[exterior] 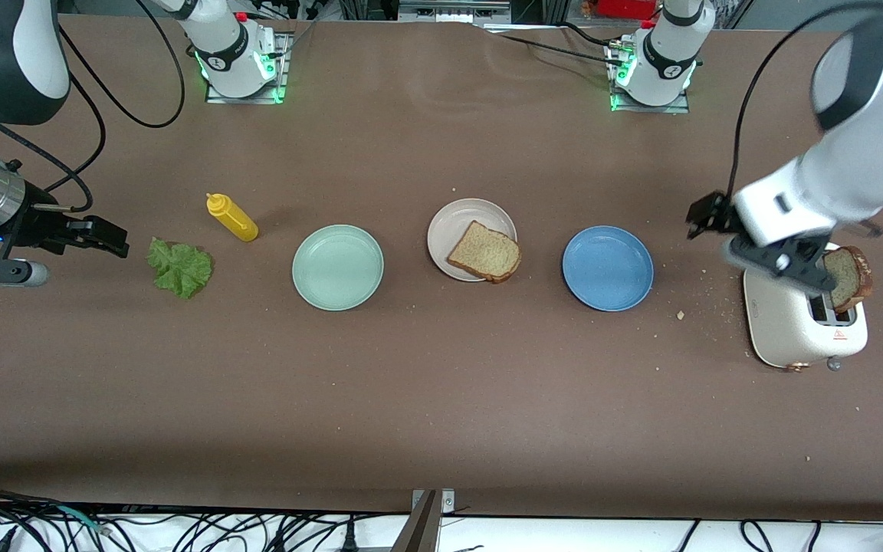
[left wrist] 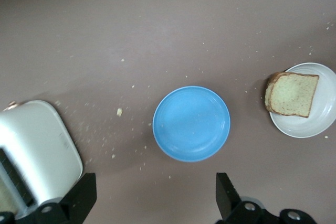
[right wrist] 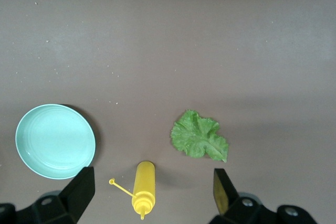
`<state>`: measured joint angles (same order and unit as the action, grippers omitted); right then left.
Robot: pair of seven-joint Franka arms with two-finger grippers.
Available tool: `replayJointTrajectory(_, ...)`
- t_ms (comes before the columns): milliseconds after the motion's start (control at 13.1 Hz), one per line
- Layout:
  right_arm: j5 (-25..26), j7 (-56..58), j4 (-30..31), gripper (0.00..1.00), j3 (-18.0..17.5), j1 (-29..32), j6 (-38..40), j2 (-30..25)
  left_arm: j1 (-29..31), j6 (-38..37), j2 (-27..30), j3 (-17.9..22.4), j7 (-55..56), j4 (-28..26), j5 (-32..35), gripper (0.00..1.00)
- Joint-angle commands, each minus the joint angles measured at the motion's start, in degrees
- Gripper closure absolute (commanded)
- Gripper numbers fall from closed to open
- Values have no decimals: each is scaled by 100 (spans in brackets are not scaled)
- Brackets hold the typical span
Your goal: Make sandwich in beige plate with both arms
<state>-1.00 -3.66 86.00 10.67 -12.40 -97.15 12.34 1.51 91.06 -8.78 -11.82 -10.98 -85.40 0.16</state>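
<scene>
One brown bread slice (exterior: 485,251) lies on the beige plate (exterior: 449,218) at mid-table, overhanging its rim. A second slice (exterior: 849,277) stands in the white toaster (exterior: 794,330) at the left arm's end. The green lettuce leaf (exterior: 179,267) lies flat toward the right arm's end. My left gripper (exterior: 779,264) hangs open and empty over the toaster's edge, with the toaster (left wrist: 39,145) beside one finger and bare table between the fingers (left wrist: 226,198). My right gripper (exterior: 108,239) is open and empty, in the air beside the lettuce (right wrist: 199,136).
A yellow mustard bottle (exterior: 232,217) lies beside the lettuce, toward the bases. A mint green plate (exterior: 338,267) and a blue plate (exterior: 608,267) flank the beige plate. Crumbs are scattered on the table around the toaster.
</scene>
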Motion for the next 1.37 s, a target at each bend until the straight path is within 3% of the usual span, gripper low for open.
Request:
replayJointTrajectory(0,92,23,-66,0,14,-26,47,-3,156,-385,640,-31,201,-301,195,0)
replayJointTrajectory(153,92,23,-66,0,14,-26,47,-3,104,-379,728,169,262,-310,203,0)
replayJointTrajectory(382,92,23,-66,0,14,-17,47,-3,-151,-370,790,776,771,-599,133,0)
replayJointTrajectory(992,92,23,-57,0,23,-8,74,-3,103,-71,1273,506,1475,-1101,37,0)
replayJointTrajectory(1298,48,-29,-31,0,14,-26,126,6,147,-106,1212,478,1476,-979,-8,0)
